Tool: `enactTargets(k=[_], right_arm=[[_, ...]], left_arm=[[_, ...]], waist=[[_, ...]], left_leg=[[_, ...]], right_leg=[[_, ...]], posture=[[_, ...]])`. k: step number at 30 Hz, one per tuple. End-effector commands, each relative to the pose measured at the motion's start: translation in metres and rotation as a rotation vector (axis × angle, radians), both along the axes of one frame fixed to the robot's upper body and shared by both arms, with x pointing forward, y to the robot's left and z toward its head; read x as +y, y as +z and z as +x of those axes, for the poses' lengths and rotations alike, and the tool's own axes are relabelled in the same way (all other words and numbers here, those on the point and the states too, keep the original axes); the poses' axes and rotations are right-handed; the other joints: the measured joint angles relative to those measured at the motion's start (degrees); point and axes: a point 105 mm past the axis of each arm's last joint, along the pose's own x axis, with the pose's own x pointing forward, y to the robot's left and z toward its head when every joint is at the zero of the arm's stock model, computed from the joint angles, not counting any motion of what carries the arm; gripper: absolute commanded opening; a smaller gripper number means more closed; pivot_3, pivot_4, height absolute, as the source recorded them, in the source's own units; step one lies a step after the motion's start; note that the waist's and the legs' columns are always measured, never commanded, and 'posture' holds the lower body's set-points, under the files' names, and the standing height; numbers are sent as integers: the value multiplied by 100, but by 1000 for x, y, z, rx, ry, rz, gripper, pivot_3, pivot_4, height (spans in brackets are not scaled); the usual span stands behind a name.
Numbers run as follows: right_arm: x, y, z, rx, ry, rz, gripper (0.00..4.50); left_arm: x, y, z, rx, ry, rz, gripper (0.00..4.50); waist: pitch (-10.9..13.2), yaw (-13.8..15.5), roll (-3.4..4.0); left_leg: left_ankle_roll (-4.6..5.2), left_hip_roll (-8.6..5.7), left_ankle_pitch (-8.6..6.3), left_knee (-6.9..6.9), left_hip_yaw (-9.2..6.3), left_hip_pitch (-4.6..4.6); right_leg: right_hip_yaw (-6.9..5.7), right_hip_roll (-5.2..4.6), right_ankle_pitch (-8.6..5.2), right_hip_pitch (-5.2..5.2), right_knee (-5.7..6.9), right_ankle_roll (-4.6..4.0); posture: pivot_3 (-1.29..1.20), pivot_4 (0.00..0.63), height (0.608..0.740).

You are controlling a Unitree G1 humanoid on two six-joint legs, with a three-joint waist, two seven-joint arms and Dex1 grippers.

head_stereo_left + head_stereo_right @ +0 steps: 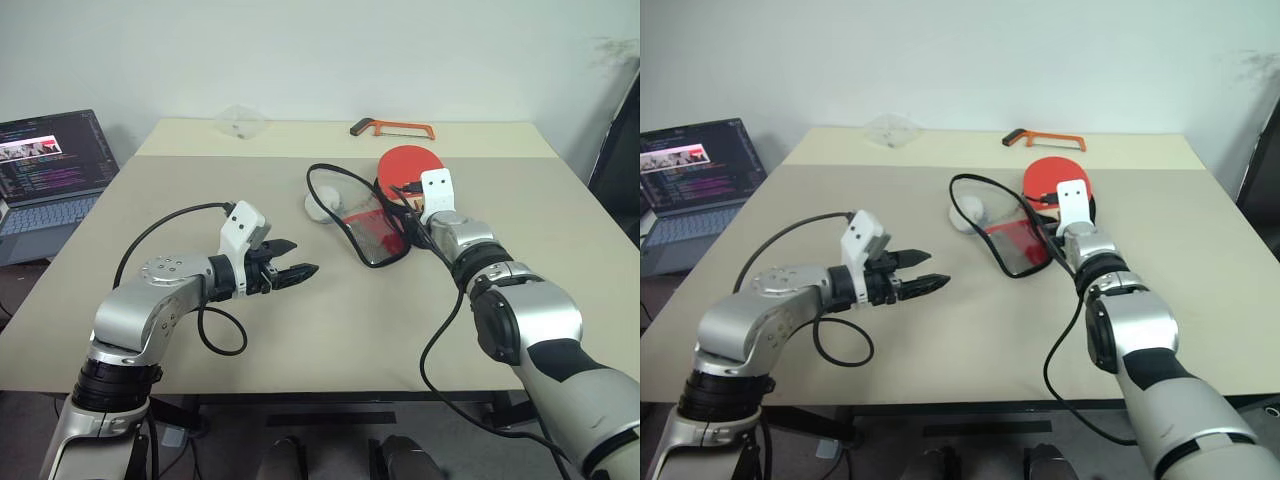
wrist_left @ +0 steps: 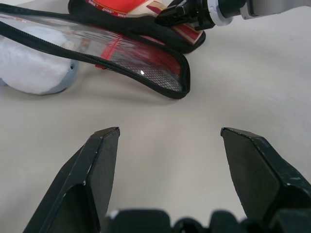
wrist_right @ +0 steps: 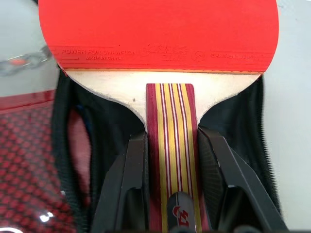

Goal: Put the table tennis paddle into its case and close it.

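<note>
One beige table (image 1: 300,330) holds a small set of single items. There is one table tennis paddle (image 3: 160,43) with a red face, and one case (image 1: 372,232), lying open. One white rounded object (image 1: 322,207) sits beside the case. At the far edge lie one orange-handled hacksaw (image 1: 392,128) and one clear plastic container (image 1: 241,121). One open laptop (image 1: 48,170) stands off the table's left side. Two robot grippers are in view: one left gripper (image 1: 300,270) and one right gripper (image 3: 170,145).
</note>
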Motion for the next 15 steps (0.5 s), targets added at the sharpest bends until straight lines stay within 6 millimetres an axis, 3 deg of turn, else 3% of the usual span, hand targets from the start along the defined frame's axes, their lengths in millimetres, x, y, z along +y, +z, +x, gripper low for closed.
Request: enactTargets(k=[1, 15], right_arm=[[-3, 8, 2, -44, -10, -16, 1025], [-23, 2, 0, -36, -106, -49, 1025]], left_arm=[[1, 15, -5, -59, -5, -9, 3640], [-1, 16, -4, -65, 3, -5, 3640]], waist=[[0, 0, 0], [0, 24, 0]], left_leg=[[0, 0, 0, 0, 0, 0], [0, -1, 0, 1, -4, 1]], right_leg=[[0, 0, 0, 0, 0, 0], [-5, -1, 0, 5, -1, 0]], posture=[[0, 150, 740], [0, 150, 740]])
